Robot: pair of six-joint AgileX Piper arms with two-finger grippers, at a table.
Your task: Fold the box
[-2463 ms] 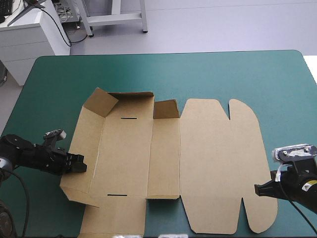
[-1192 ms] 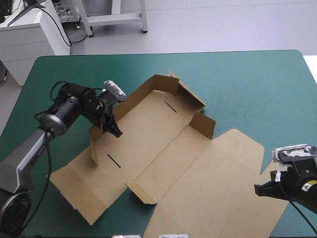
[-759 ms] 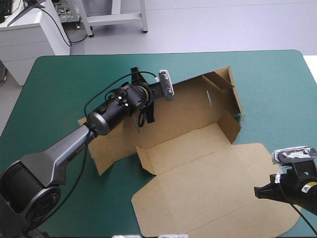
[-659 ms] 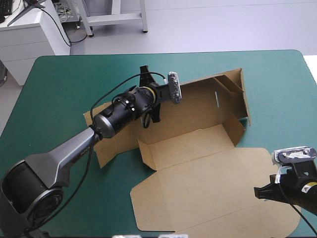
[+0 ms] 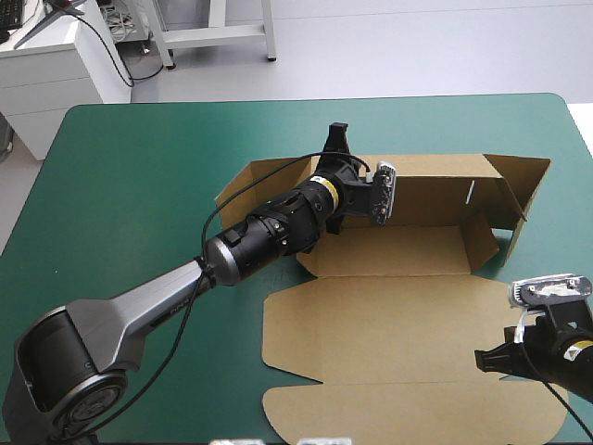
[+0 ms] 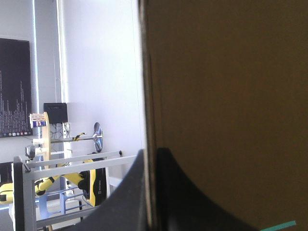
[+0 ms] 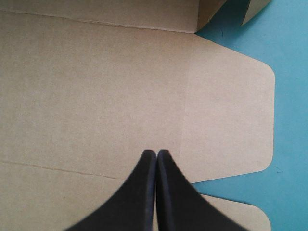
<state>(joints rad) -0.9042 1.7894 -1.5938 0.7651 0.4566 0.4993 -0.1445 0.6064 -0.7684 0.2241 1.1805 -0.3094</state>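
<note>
My left end effector (image 6: 151,153) pinches a raised wall of the box (image 5: 389,315). My right end effector (image 7: 156,153) is closed, empty. Most folding is not yet done, I think.

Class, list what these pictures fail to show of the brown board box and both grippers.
High view: left gripper fingertips, hidden behind its own arm.
Left wrist view: brown board box beyond its gripped wall, blocked by that wall.
High view: lid right edge, under right gripper.

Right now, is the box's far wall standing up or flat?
Standing up: the left gripper holds that wall of the box upright; the lid lies flat.
</note>
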